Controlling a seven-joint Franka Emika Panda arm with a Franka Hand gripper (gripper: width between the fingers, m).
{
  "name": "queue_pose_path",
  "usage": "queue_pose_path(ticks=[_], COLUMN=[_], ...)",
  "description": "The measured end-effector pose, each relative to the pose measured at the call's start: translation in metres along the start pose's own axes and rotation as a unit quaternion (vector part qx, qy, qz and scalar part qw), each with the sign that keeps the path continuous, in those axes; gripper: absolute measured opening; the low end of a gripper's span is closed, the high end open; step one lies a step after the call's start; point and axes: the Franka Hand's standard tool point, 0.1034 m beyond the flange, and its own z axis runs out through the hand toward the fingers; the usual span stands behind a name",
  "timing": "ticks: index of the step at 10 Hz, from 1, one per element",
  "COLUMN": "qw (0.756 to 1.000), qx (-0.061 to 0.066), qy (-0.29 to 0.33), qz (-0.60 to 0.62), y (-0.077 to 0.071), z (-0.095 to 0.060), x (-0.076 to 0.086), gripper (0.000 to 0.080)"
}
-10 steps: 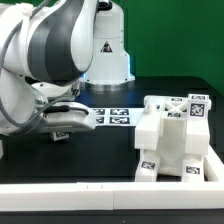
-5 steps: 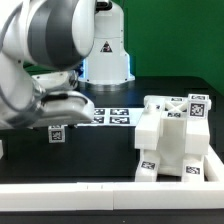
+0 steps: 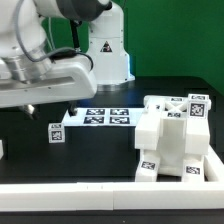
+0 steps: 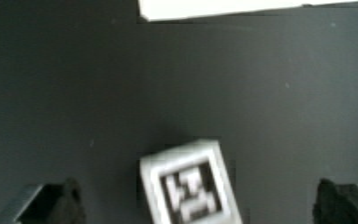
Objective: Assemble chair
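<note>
Exterior view, chair body: the joined white structure (image 3: 172,140) stood on the black desk toward the exterior view's right, close to the white near-edge rail (image 3: 110,189), with tags on its top and front faces.
Exterior view, loose piece: a small white block (image 3: 56,132) carrying a tag sat on the desk toward the exterior view's left, just beside the end of the marker board (image 3: 100,118) and well apart from the chair body.
Exterior view, arm: the gripper (image 3: 52,104) hung above that block without touching it; both dark fingertips (image 3: 31,108) showed under the hand.
Exterior view, change: a second earlier the arm was lower and the block showed just under the hand; half a second earlier the block was still in sight, and now the hand had risen farther, leaving the block standing alone where it was.
Wrist view, loose piece: the tagged block (image 4: 190,185) lay on the dark desk below the camera, between the two fingers.
Wrist view, fingers: both dark pads (image 4: 48,205) sat wide apart with nothing gripped between them.
Wrist view, background: a pale strip (image 4: 247,8) crossed the far edge; what it was could not be told.
Handling judgement: the block looked like rigid, light plastic with smooth faces, likely slippery; a pinch across two opposite flat sides, squarely, seemed safest.
</note>
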Motion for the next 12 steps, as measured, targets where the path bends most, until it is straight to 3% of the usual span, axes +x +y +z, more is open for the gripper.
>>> queue_pose_path(ticks=[1, 4, 7, 12], qw=[0.999, 0.999, 0.996, 0.995], qx=[-0.009, -0.016, -0.043, -0.049], qy=[0.040, 0.039, 0.069, 0.072], qz=[0.000, -0.010, -0.042, -0.054], y=[0.003, -0.003, -0.007, -0.004], z=[-0.002, 0.004, 0.014, 0.016], x=[0.005, 0.000, 0.000, 0.000], gripper=[0.0649, 0.0649, 0.0649, 0.0649])
